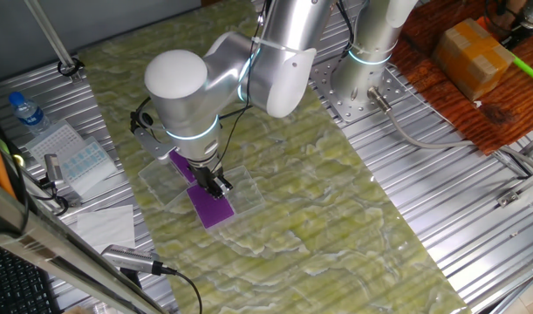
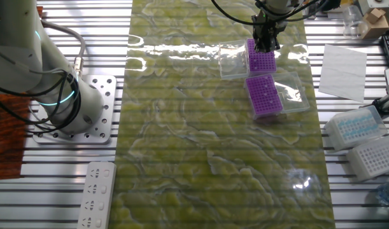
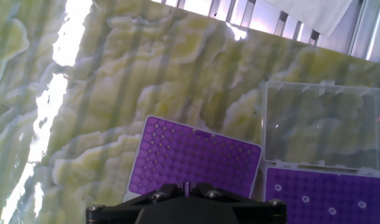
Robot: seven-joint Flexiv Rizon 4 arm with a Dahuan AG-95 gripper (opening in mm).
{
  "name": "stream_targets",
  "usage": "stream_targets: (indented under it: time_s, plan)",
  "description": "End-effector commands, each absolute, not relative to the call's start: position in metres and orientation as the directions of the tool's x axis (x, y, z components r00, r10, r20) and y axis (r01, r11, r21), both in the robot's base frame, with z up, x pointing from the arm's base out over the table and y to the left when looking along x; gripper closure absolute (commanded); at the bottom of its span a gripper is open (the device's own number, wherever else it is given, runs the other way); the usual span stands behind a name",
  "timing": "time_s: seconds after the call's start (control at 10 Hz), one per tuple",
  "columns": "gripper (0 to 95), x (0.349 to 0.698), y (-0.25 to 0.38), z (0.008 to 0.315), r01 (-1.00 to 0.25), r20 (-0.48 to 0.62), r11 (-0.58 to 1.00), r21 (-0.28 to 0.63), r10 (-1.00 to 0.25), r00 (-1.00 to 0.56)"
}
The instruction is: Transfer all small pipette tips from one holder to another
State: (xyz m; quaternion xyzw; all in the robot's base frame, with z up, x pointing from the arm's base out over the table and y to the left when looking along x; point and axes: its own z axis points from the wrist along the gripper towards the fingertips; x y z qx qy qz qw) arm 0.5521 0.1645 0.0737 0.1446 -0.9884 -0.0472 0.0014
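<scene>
Your counter (image 2: 200,159) is covered with a glossy sheet marbled in green and yellow, and ribbed metal shows on both sides of it. The silver arm (image 1: 249,70) bends down from its bolted base to the two purple holders, which sit close to each other near one edge of the sheet.

Each holder is a purple plate dotted with rows of small holes, seated in a clear plastic box with its clear lid (image 3: 323,124) folded open beside it. In the other fixed view you see the far holder (image 2: 260,61) directly under the tool and the near holder (image 2: 264,95) just in front of it, both lying flat.

In the hand view, the holder at lower right (image 3: 329,196) carries the small pipette tips (image 3: 332,211): a few tiny whitish rings set in the holes, well spaced, pale against the purple. Only a handful show before the plate runs out of the picture. The holder at centre (image 3: 196,163) shows only dark open holes on the part you can see.

The tool (image 2: 266,43) hangs just above the far holder, its black body filling the bottom of the hand view. Its fingertips are pressed together, but they are too small to judge further, so you cannot tell whether they are pinching a tip.
</scene>
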Motion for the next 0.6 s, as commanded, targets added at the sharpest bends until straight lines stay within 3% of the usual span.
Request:
stream_targets:
  time_s: [0.1, 0.6]
  plan:
    - [95.0, 0.5520, 0.1648, 0.0723, -0.280, -0.011, 0.955, 0.097, -0.280, -0.960]
    - [95.0, 0.5522, 0.1650, 0.0725, -0.266, -0.009, 0.959, 0.097, -0.266, -0.964]
